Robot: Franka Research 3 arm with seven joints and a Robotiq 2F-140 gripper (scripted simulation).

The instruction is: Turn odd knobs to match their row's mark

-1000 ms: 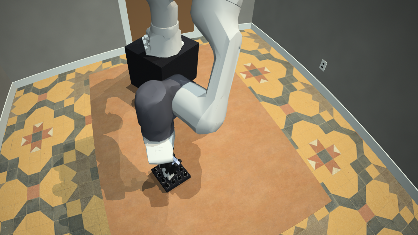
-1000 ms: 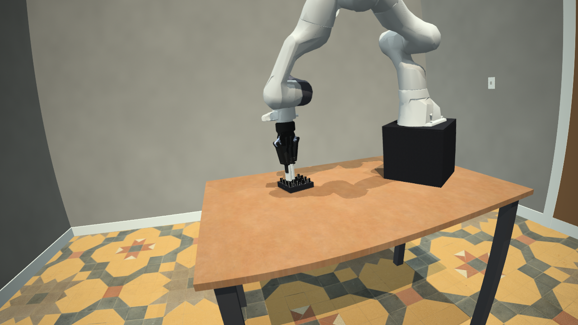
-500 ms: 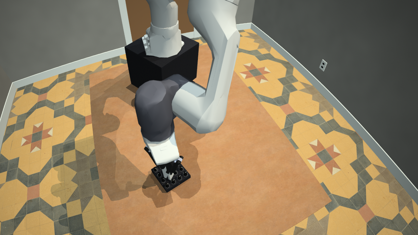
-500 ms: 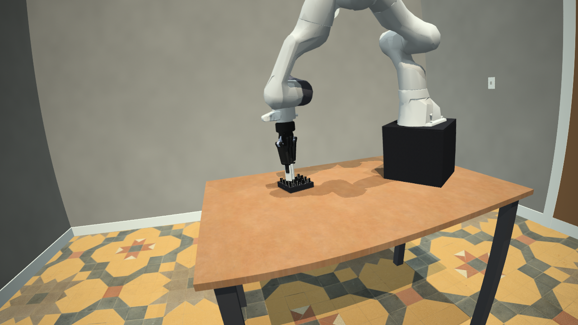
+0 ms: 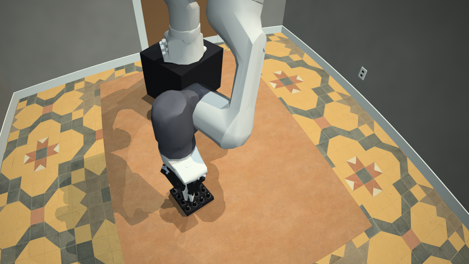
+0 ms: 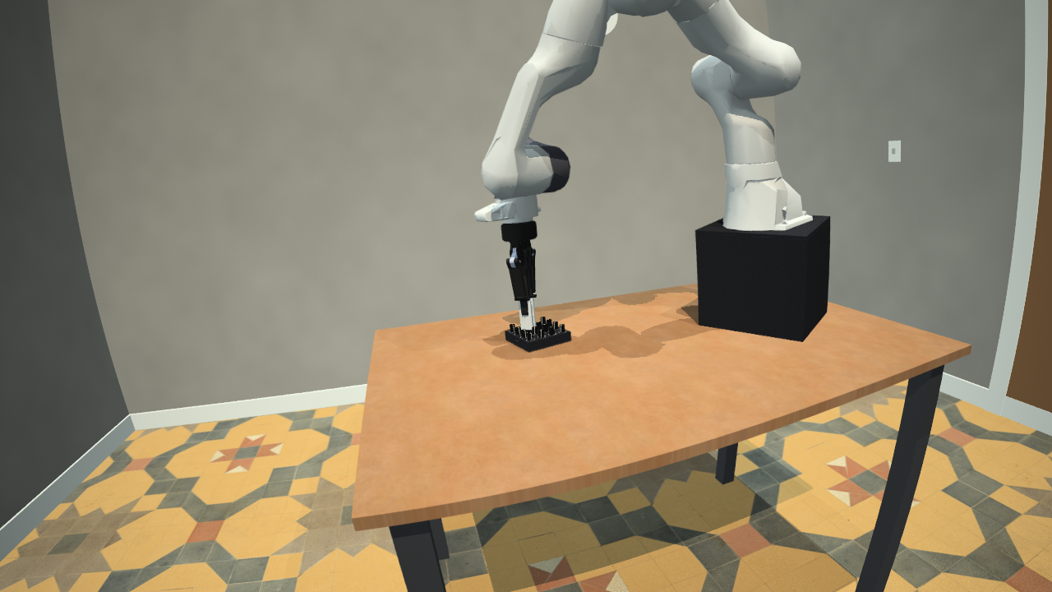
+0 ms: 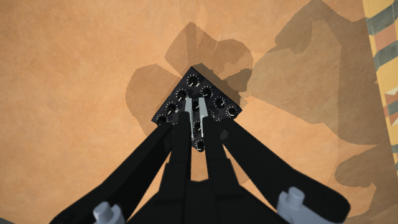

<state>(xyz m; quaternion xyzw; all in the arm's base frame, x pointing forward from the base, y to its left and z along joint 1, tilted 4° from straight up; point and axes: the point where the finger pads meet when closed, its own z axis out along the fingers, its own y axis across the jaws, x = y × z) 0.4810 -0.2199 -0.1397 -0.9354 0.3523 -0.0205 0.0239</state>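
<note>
Smooth pale fingertips (image 5: 185,194) (image 6: 523,316), matt black knob box (image 5: 187,213) (image 6: 547,342) (image 7: 191,70)

The knob box (image 5: 200,207) (image 6: 547,343) (image 7: 161,107) stands on the table (image 5: 278,197) (image 6: 588,412) (image 7: 78,93)

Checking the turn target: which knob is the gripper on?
In the wrist view, the knob second in from both edges meeting at the knob box's top corner; only it sits between the fingertips.
</note>
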